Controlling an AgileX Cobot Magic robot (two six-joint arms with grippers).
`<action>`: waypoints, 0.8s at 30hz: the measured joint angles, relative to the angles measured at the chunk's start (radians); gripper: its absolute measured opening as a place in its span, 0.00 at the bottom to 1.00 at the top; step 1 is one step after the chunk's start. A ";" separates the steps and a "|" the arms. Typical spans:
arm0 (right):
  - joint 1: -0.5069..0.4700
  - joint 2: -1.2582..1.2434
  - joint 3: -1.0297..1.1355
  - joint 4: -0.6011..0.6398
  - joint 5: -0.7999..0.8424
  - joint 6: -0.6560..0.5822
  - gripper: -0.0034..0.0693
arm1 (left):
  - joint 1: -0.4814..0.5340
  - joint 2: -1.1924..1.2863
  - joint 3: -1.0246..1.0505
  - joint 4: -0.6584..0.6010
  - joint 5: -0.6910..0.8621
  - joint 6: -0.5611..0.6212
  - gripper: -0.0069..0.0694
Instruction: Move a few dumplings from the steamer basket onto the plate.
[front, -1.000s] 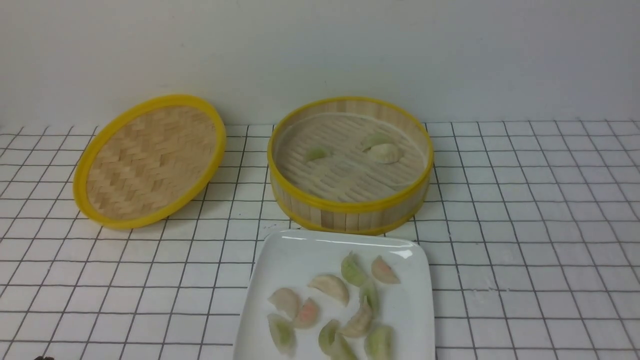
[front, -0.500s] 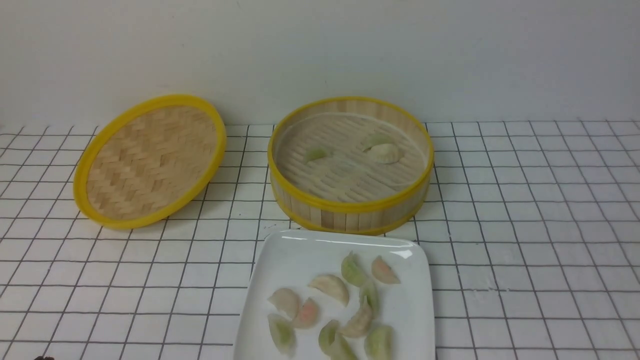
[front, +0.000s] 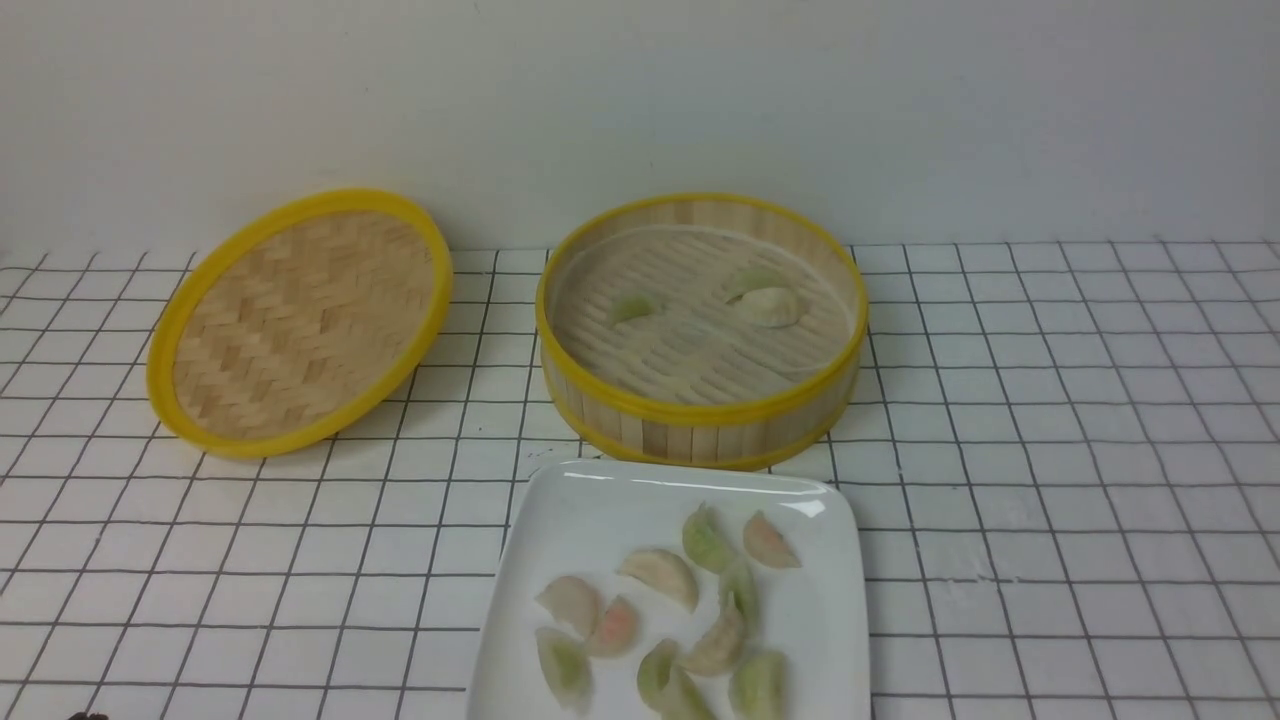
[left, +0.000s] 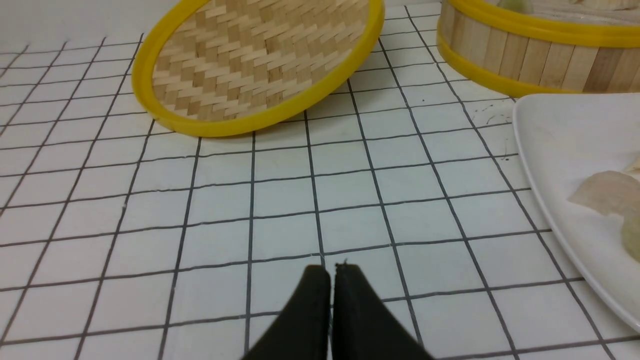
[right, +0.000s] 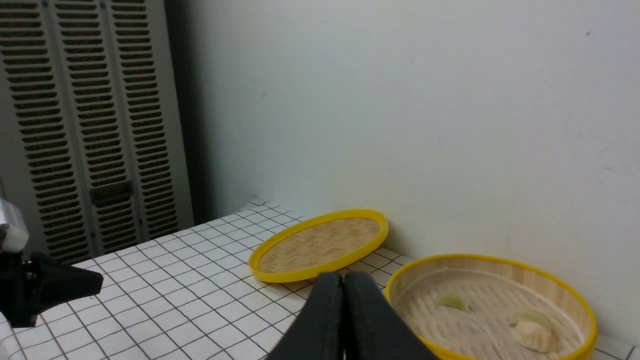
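The steamer basket (front: 700, 437) stands at the back centre with three dumplings (front: 768, 306) on its slatted floor. Right in front of it lies the white plate (front: 585, 520), holding several dumplings (front: 660, 572) in green, whitish and pink. Neither gripper shows in the front view. My left gripper (left: 331, 270) hangs shut and empty over the checked table, left of the plate (left: 560, 135). My right gripper (right: 343, 277) is shut and empty too, raised in the air, pointing level toward the wall.
The woven bamboo lid (front: 300, 320) with a yellow rim lies tilted at the back left, close to the wall. A grey louvred panel (right: 75, 125) stands beyond the table's left end. A black arm part (right: 45, 290) shows at the edge of the right wrist view.
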 joint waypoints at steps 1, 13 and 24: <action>0.000 0.000 0.000 0.005 -0.002 0.000 0.03 | 0.000 0.000 0.000 0.000 0.000 0.000 0.08; -0.507 -0.022 0.237 0.078 -0.052 -0.017 0.03 | 0.001 0.000 0.000 0.000 0.000 0.000 0.08; -0.721 -0.081 0.460 0.054 -0.056 -0.021 0.03 | 0.001 0.000 0.000 0.000 0.000 0.000 0.08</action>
